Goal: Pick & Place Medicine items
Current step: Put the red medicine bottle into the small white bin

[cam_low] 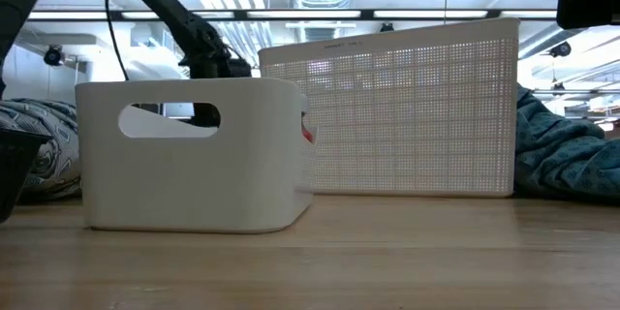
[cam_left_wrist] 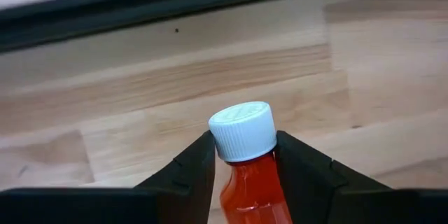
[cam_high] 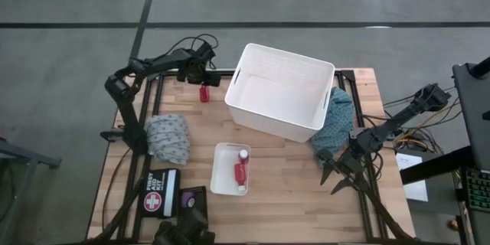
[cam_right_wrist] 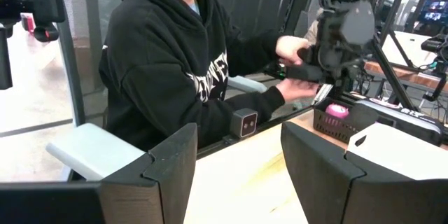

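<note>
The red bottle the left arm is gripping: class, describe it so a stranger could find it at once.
Start at the big white basket at the table's far side. Just left of it stands a red bottle with a white cap, clamped in the left end effector. The other red bottle lies in a small white tray.

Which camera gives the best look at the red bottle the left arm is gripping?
The left wrist view: the red bottle fills it, clamped between the jaws. The high view shows it tiny. The other two views don't show it.

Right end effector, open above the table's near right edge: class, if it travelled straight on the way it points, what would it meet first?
Judging by its wrist view, the right end effector looks across bare light wooden tabletop toward a seated person in a black hoodie; nothing nearer shows, though depth is unclear.
</note>
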